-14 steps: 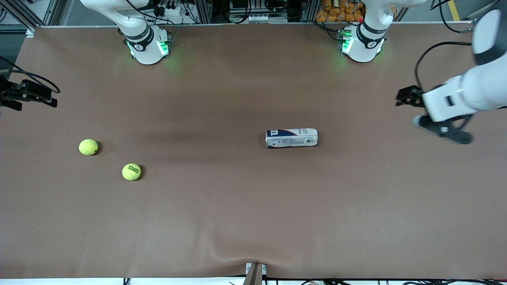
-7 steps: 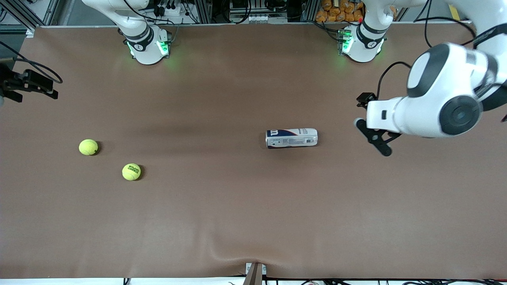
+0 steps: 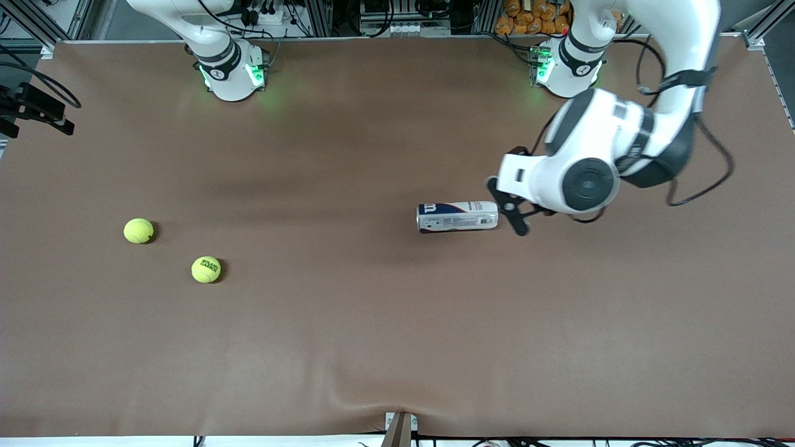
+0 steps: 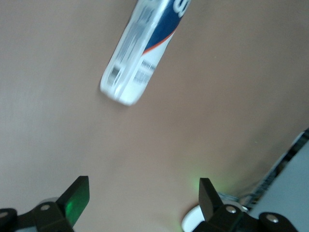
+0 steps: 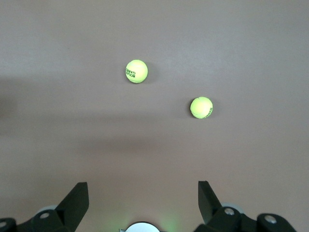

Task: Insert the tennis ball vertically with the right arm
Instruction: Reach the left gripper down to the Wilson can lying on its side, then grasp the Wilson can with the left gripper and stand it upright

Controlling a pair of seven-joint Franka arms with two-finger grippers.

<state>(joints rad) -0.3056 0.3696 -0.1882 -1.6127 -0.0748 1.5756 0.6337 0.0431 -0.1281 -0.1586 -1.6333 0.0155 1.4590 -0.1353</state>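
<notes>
Now left pincer (image 3: 509, 207) beside can (image 3: 458, 216).

Lighting is even and diffuse. Soft shadows lie beside each tennis ball (image 3: 138, 231) and the can (image 3: 458, 216) on the table (image 3: 372, 323). The can (image 4: 145, 50) appears motion-blurred in the left wrist view.

White glossy arms with dark grey joint bands and round dark caps; left arm (image 3: 596, 167) trails loose black cables. Both bases (image 3: 233, 71) glow green. Left gripper (image 3: 509, 208) black, fingers (image 4: 77, 198) flat, angular, green-lit. Right gripper (image 5: 142, 203) black, visible screws.
</notes>
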